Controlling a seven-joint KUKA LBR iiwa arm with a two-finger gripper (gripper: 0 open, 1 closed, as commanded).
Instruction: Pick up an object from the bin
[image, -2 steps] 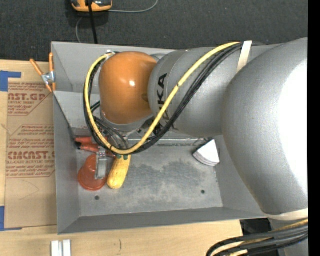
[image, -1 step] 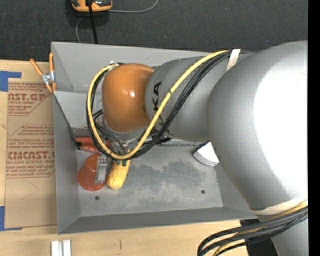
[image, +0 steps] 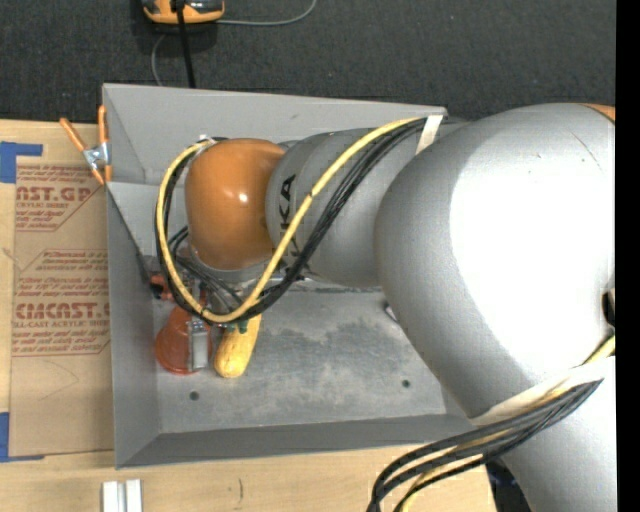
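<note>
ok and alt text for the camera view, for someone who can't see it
A silver robot arm with an orange wrist cover reaches from the right into a grey metal bin. Its gripper is down at the bin's lower-left corner, between a reddish-orange rounded object and a yellow elongated object lying on the floor.

The grey metal bin (image: 330, 350) is seen from above by a single camera, tilted slightly to one side. The robot arm (image: 500, 250) is seen entering from the right, close under the lens.
</note>
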